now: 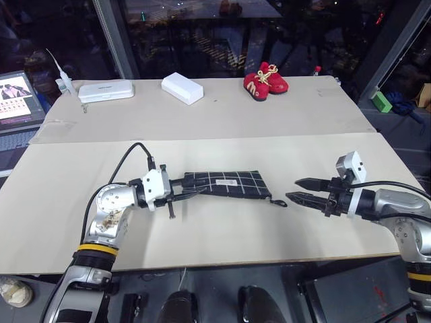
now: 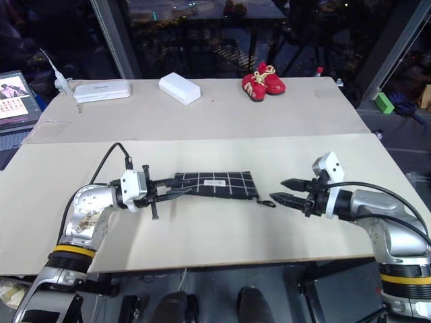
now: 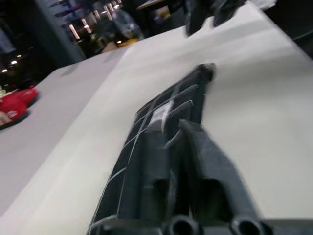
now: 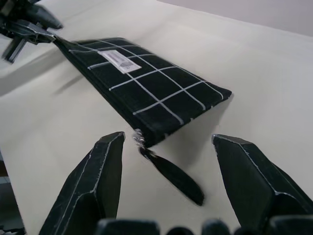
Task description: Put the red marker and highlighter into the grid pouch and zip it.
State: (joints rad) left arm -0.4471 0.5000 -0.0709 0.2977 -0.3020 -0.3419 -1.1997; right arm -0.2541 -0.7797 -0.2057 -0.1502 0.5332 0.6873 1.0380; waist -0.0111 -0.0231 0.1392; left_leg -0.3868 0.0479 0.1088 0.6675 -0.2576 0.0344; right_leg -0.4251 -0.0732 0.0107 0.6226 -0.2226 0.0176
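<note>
The flat black fabric grid pouch with thin white lines and a small white label (image 1: 225,183) is held up across the middle of the left eye view, above the pale cardboard-covered table (image 1: 222,232). Its black zipper pull cord (image 4: 172,177) dangles from the pouch's right-hand end above the table.

The left gripper (image 1: 190,191) sits at the pouch's left end, centre-left in the frame, pointing along it. Its black fingers (image 3: 205,161) lie close together over that end, pinching the fabric.

The right gripper (image 1: 303,190), right of centre, has its two fingers spread apart and holds nothing; its tips are near the cord without touching it.

Along the top of the frame stand a white flat case (image 1: 106,90), a white box (image 1: 182,88) and a pair of red baby shoes (image 1: 265,82). A laptop (image 1: 18,108) sits at the left edge.
</note>
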